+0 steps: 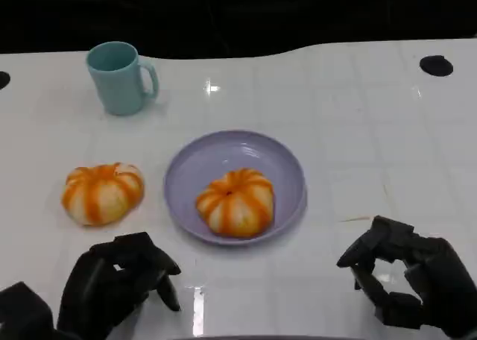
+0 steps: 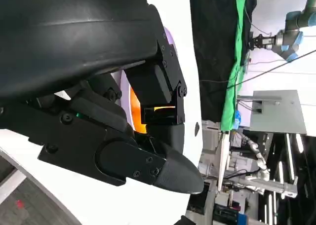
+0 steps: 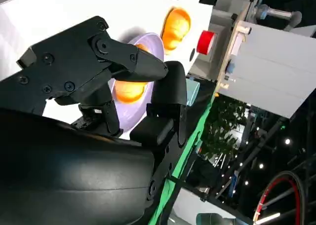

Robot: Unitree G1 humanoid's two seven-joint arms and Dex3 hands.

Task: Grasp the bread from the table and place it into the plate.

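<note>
Task status: partly done, on my reading. One bread (image 1: 235,201) lies in the plate (image 1: 287,161); a second bread (image 1: 102,192) rests on the desk (image 1: 358,124), just left of the plate and apart from it.
Remaining: if both pieces are meant, the desk bread needs grasping and placing in the plate. If only one was meant, the task looks complete.
Left robot hand (image 1: 119,284): low at the near desk edge, near the second bread but not touching it. Fingers curled inward with nothing between them.
Right robot hand (image 1: 406,280): near the desk edge, right of the plate and well apart from both breads. Fingers bent with a gap between them, holding nothing.
Plate room: space remains beside the bread already in it, though a second piece would fit tightly.
Other items: a teal mug (image 1: 119,77) stands behind the desk bread, handle to the right.
Writing and brands: none legible on mug, plate, bread or desk. A red button (image 3: 206,41) shows in the right wrist view, with no readable marking.
</note>
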